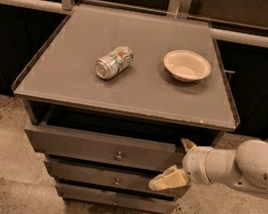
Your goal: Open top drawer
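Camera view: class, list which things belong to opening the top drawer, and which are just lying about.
Belong to the job:
top drawer, standing partly open
its knob
end effector, at the drawer's right end

Lying about:
drinks can, on its side
empty bowl
middle drawer
bottom drawer
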`<state>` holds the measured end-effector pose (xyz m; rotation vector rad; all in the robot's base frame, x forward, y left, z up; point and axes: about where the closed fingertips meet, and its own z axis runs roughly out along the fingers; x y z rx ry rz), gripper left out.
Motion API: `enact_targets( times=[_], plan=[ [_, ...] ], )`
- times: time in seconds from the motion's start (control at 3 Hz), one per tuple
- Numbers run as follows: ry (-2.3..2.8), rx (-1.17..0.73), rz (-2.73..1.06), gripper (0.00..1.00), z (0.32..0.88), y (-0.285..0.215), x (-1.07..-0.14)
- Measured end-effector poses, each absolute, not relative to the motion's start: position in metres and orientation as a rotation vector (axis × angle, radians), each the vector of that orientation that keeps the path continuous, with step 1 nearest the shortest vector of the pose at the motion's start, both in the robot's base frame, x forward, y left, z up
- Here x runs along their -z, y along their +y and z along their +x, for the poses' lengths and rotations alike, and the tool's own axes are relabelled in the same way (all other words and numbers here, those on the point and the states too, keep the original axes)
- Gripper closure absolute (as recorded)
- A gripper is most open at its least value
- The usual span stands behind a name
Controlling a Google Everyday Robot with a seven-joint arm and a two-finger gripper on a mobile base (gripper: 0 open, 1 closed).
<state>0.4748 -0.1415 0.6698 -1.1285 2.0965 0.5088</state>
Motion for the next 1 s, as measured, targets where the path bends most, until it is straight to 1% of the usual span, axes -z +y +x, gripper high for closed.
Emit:
enact_targets(
  times=[0.33,1.0],
  plan=[
    [2.052,-0.522,-1.119,0.0,0.5211,-0.1395,-0.6651],
    [2.089,-0.536,-1.155,0.0,0.5174,-0.1369,-0.6598]
  ],
)
